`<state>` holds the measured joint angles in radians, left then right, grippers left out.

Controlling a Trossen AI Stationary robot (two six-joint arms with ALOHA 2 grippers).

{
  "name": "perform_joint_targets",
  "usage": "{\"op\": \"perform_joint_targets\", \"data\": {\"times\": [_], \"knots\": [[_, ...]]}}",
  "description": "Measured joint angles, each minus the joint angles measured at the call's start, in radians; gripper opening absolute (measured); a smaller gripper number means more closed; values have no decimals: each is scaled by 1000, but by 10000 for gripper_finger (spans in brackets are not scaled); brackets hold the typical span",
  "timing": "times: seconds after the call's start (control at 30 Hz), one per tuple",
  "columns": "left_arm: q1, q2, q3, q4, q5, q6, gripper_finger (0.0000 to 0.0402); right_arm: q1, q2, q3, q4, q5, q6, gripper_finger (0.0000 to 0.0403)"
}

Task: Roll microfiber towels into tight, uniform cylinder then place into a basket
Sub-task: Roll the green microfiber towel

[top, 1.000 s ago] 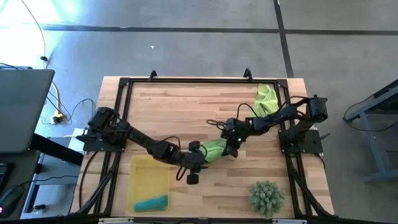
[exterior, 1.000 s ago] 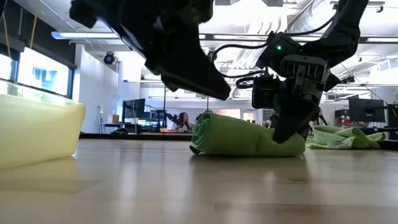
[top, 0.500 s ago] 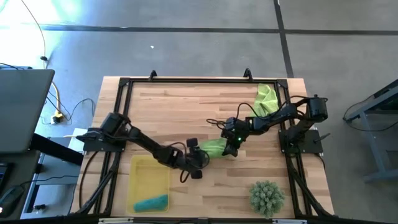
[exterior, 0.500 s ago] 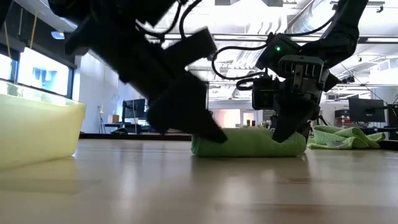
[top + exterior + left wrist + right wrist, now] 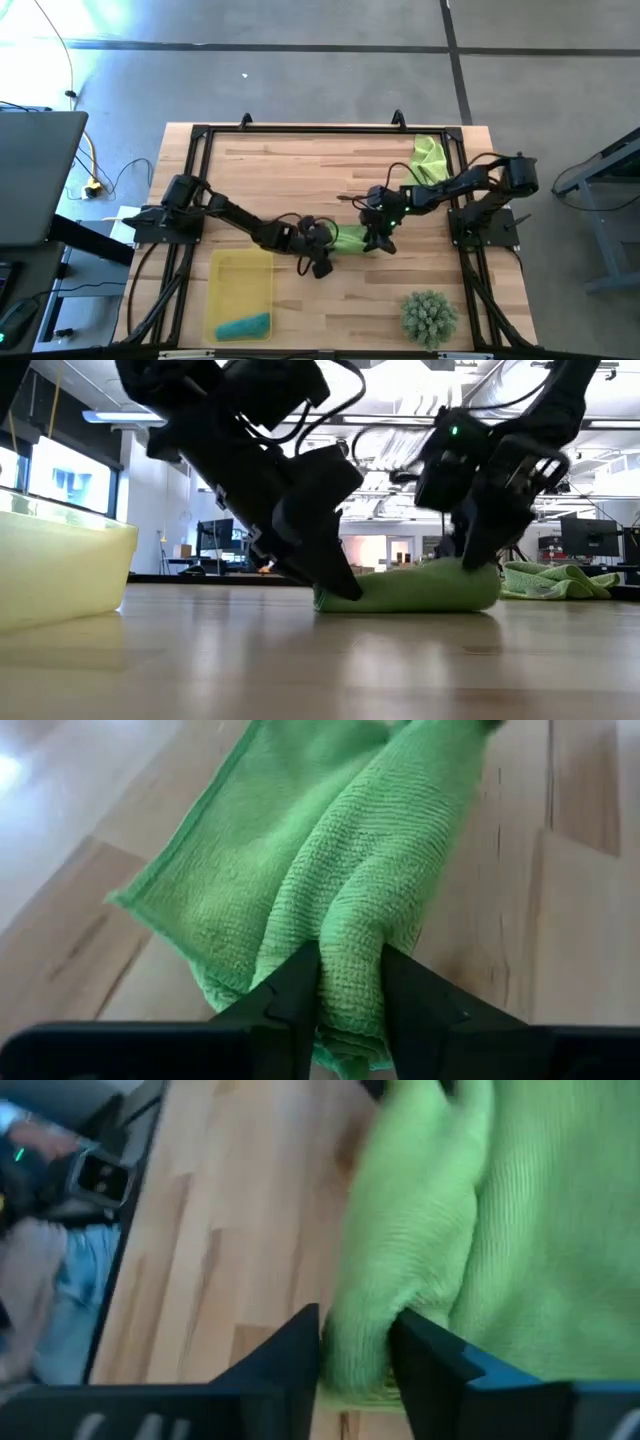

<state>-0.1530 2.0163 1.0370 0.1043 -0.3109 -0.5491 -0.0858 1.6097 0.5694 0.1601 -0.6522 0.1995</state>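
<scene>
In the high view, we see only a short strip of the rolled green towel [image 5: 350,238]; both ends are covered by the left gripper [image 5: 322,252] and the right gripper [image 5: 378,240]. In the low view the left arm hides the roll's left end, and the yellow basket [image 5: 60,575] is cut off at the left edge. The right wrist view is blurred, so we cannot read the cloth's folds there. The far green towel [image 5: 560,580] is partly hidden behind the right arm.

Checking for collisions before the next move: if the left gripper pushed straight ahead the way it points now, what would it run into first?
The rolled green towel: a fold of it already sits between the left gripper fingers, so pushing on would bunch it up. Beyond it, probably the right gripper at the roll's other end.
</scene>
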Motion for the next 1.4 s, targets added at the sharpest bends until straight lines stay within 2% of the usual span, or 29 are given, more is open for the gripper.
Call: {"op": "perform_joint_targets", "data": {"times": [0.1, 0.17, 0.33, 0.47, 0.63, 0.8, 0.93, 1.07, 1.17, 1.27, 1.4], "knots": [[20, 0, 1, -19, 69, -76, 69, -6, -83, 1, -54, 6, -154, 136], [33, -1, 4, -41, 94, -144, 60, -3, -148, 1, -112, 53, -268, 146], [60, -2, 3, -43, 136, -225, 52, 78, -285, 2, -206, 320, -462, 146], [76, -2, -1, -21, 158, -253, 52, 185, -320, 3, -194, 444, -533, 140], [86, -2, -2, -14, 164, -260, 51, 289, -255, 4, -130, 618, -534, 138], [86, 0, -3, -3, 162, -260, 51, 319, -151, 5, -92, 751, -545, 138], [86, 2, -4, 10, 160, -260, 51, 318, -81, 5, -87, 768, -567, 148], [87, 2, -4, 15, 165, -261, 51, 316, -20, 8, -78, 833, -556, 181], [88, 3, -5, 31, 195, -248, 51, 315, 14, 10, -90, 850, -468, 198], [77, -8, -5, 40, 149, -187, 56, 304, 26, 12, -108, 816, -341, 195], [70, -32, -7, 13, 87, -95, 82, 301, 27, 15, -127, 801, -222, 159]]}}
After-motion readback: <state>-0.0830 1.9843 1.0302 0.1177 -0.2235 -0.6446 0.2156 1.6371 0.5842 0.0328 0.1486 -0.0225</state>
